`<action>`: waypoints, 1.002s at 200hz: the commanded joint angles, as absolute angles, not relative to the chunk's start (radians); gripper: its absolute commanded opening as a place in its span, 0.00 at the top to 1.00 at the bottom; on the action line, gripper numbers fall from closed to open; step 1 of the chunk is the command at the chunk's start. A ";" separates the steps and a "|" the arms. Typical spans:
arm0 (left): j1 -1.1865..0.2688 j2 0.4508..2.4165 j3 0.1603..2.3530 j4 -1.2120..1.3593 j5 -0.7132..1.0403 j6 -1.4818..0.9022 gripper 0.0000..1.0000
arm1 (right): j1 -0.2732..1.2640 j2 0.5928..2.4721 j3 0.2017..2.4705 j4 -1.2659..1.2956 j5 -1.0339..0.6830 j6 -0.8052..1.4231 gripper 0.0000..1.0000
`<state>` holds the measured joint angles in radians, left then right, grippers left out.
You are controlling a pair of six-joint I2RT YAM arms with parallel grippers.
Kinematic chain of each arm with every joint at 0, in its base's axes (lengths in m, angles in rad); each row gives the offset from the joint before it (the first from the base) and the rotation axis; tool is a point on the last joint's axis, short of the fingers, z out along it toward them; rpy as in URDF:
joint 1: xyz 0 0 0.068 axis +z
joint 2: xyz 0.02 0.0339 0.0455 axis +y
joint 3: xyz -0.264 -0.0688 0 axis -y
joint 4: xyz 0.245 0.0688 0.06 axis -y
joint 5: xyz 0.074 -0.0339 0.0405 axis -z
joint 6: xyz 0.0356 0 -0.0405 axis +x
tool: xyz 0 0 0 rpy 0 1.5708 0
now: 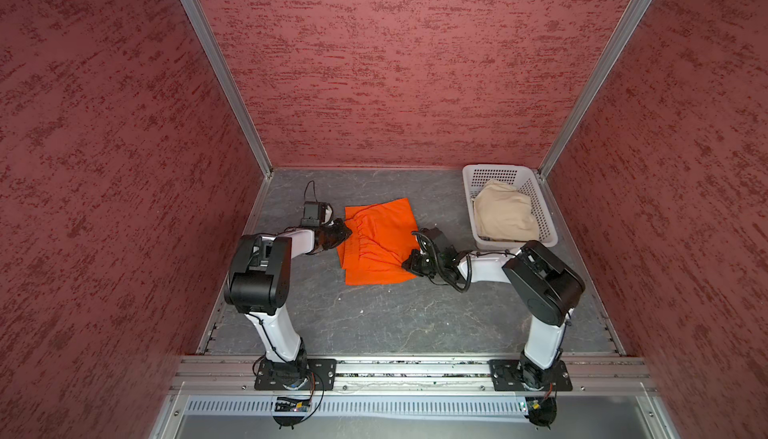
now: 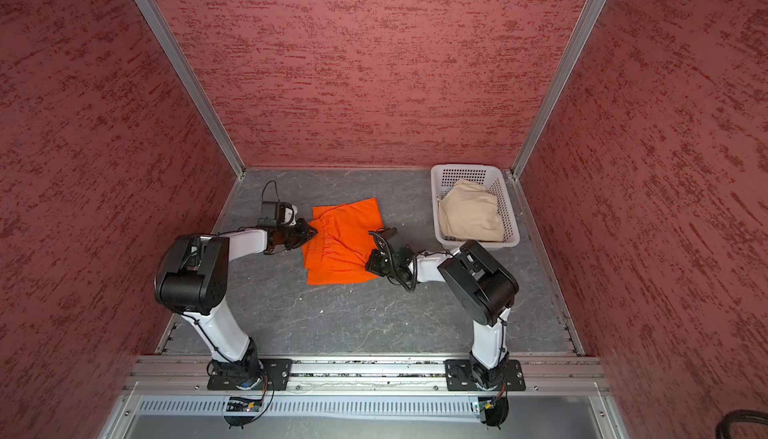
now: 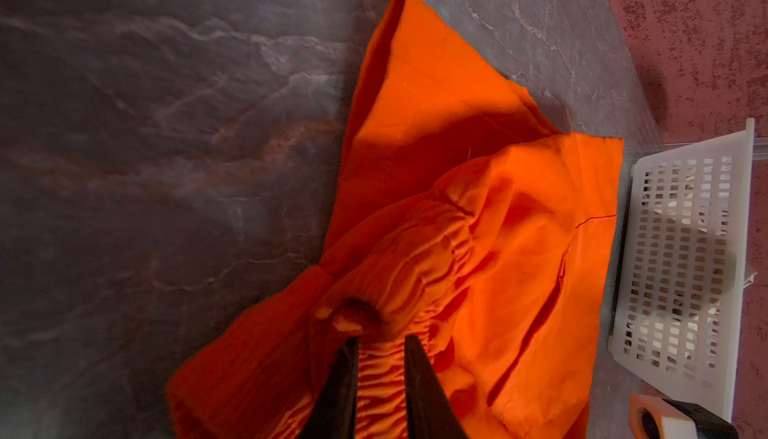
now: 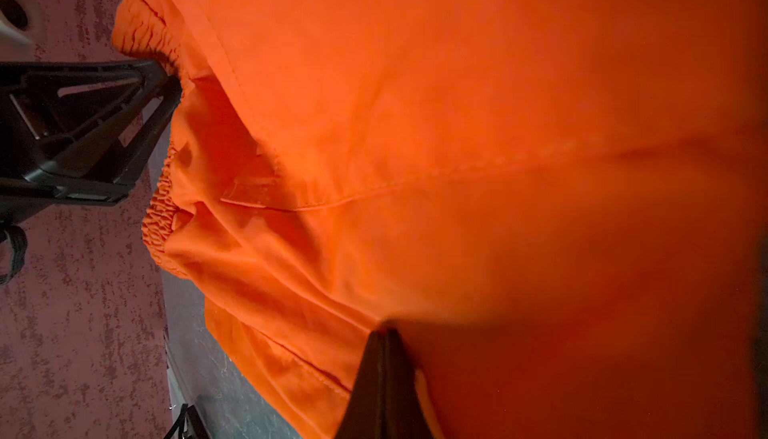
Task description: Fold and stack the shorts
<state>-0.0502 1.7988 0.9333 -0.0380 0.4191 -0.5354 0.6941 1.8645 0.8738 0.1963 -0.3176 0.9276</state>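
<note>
The orange shorts point(image 1: 376, 241) point(image 2: 340, 245) lie rumpled and partly doubled over in the middle of the table. My left gripper point(image 1: 347, 231) point(image 3: 381, 341) sits at their left edge, opening on the gathered elastic waistband point(image 3: 415, 250), which bunches between the two black fingers point(image 3: 419, 374). My right gripper point(image 1: 409, 264) point(image 4: 384, 333) is at the shorts' right edge, jaws pressed together on a fold of orange cloth point(image 4: 457, 125) that drapes around the tips. The beige shorts point(image 1: 505, 214) point(image 2: 471, 216) lie crumpled in the basket.
The white perforated basket point(image 1: 469, 175) point(image 2: 436, 171) point(image 3: 681, 250) stands in the back right corner, just behind the right arm's elbow. Red textured walls close in three sides. Bare grey tabletop point(image 1: 374, 324) stretches in front of the shorts.
</note>
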 commanded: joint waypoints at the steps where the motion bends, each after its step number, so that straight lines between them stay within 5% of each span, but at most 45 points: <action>1: -0.029 1.786 0.951 -0.098 0.385 -0.518 0.71 | 0.706 1.846 0.867 0.112 -0.315 0.980 0.97; 36: -0.066 1.597 0.995 -0.253 0.353 -0.491 0.54 | 0.695 1.735 1.003 0.012 -0.283 0.928 0.67; 65: -0.168 1.450 1.037 -0.435 0.214 -0.416 0.43 | 0.622 1.655 1.021 -0.065 -0.239 0.895 0.58; 129: -0.406 1.522 1.011 -0.487 0.059 -0.447 0.34 | 0.530 1.751 1.034 -0.175 -0.202 0.803 0.58; 200: -0.399 1.768 1.057 -0.496 -0.017 -0.436 0.28 | 0.582 1.866 1.004 -0.019 -0.290 0.865 0.69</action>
<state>-0.4225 1.7233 1.0336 -0.4713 0.0261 -0.4465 0.5499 1.8389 0.9981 -0.0868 -0.2630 0.8349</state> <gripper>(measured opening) 0.722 0.315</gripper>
